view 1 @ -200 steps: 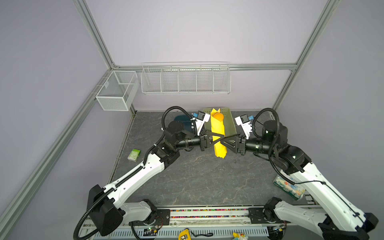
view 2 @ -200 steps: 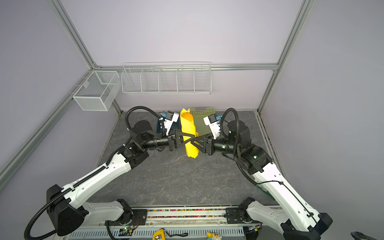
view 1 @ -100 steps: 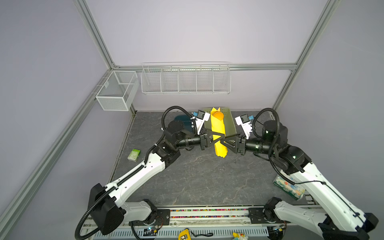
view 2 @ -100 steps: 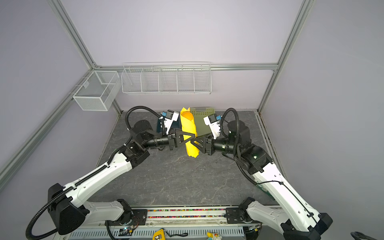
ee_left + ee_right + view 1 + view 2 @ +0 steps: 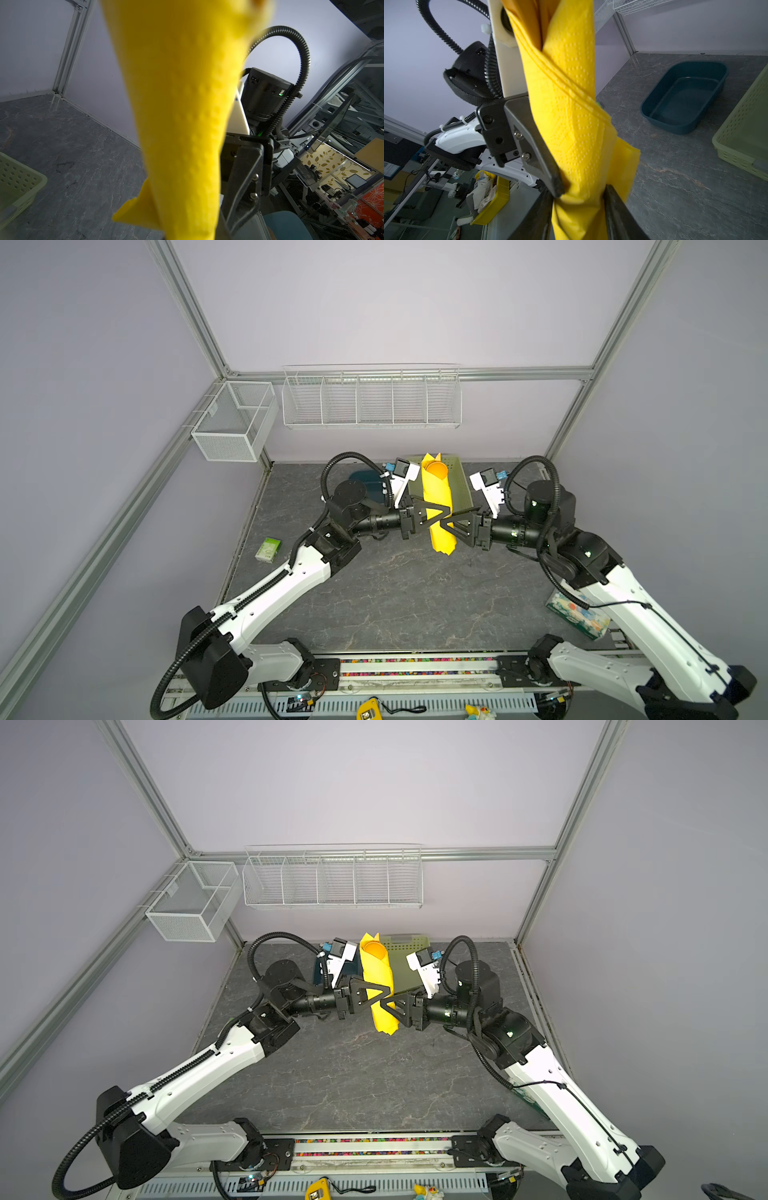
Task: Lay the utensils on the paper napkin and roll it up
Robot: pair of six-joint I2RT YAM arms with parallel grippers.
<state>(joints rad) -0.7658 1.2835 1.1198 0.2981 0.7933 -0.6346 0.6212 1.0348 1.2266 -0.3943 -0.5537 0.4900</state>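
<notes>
You're late in the rolling step: the bright yellow paper napkin (image 5: pixel 435 489), rolled into a tube, stands upright above the dark grey stone-look surface (image 5: pixel 395 593). Your left hand (image 5: pixel 446 512) is clamped mid-roll, right hand (image 5: pixel 444 526) clamped just below. Next I'd tuck that loose bottom flap without letting it unwind.

Both top views are bright, with soft, even light from above. Shadows on the table (image 5: pixel 395 593) are faint. The wide lens makes the bars (image 5: pixel 189 310) lean out toward the corners. In the left wrist view the napkin (image 5: pixel 182 124) is too close and all blurry, while the table behind it is dim but sharp. In the right wrist view the napkin is sharp, and its tiny dots show.
</notes>
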